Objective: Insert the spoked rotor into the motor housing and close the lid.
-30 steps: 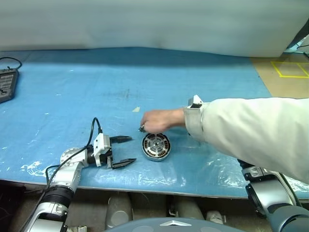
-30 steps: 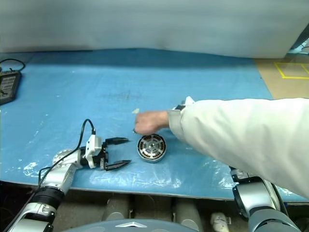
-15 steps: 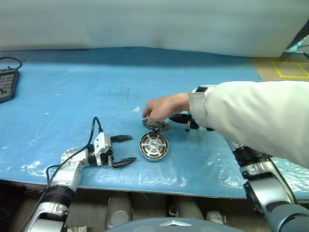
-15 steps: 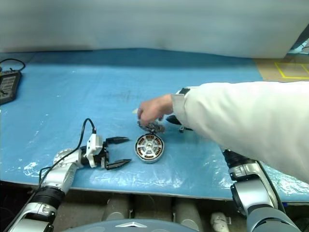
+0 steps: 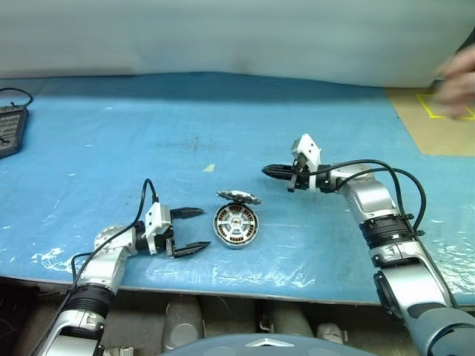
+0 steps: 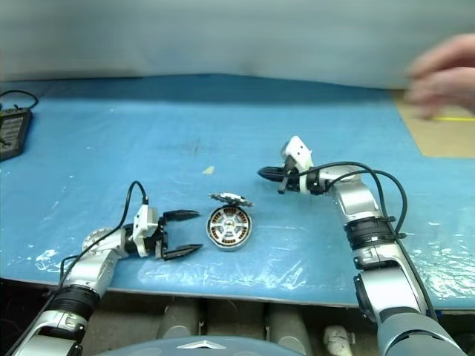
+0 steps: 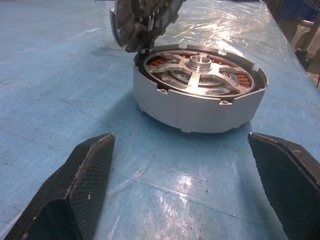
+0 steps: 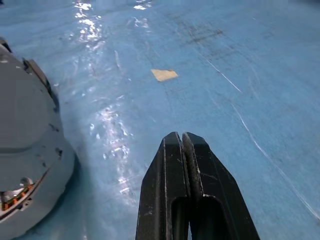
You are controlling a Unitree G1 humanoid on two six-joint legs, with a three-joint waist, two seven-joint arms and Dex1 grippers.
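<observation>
The blue table cover (image 5: 111, 141) took up most of the scene, w/ a dark device (image 5: 9, 130) at its far left edge and a small tan scrap (image 5: 209, 168) lying mid-cover. A person's hand (image 6: 438, 78) showed blurred at the far right, well apart from the parts. Right gripper (image 5: 269, 171) hung above the cover, beyond and to the right of the housing, jaws pressed together on nothing, touching nothing. Left gripper (image 5: 194, 231) sat low, just beside the housing on its left, jaws wide apart, empty, aimed at the housing's side. Motor housing (image 5: 236, 225) stood near the front edge, between the two grippers; the spoked wheel (image 7: 200, 70) looked already seated inside, silver spokes and hub approx level w/ the rim, copper windings showing between spokes. Lid (image 5: 237, 197) stood propped open at the far edge of the housing, joined there, tilted up, not closed. So prob. only the lid was left. Risks, as I judged: a closed right gripper pushing the lid off-centre could shove the whole housing across the slick cover, since nothing was bracing it; if the wheel wasn't fully down, the lid might jam or spring back; the left jaws closing late could knock the housing sideways.
</observation>
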